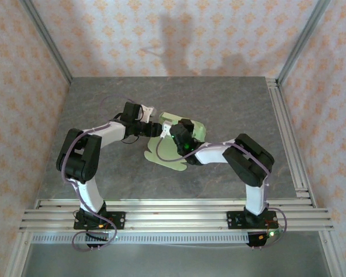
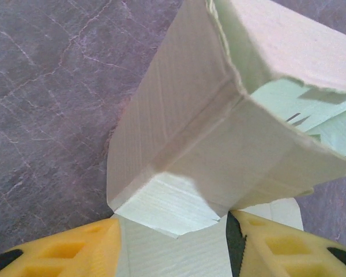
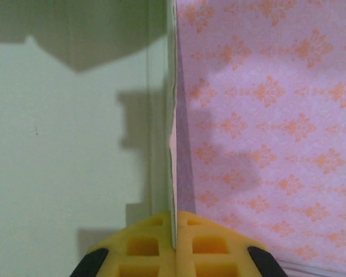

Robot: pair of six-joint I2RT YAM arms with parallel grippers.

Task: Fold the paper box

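The right gripper is closed on a panel of the box, probably to set the crease. The left gripper, fingers apart, straddles a folded corner.

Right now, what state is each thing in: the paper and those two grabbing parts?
paper box: partly folded, panels raised along creases, not closed up.
left end effector: open, straddling a flap of the card.
right end effector: shut on a thin panel edge of the paper box.
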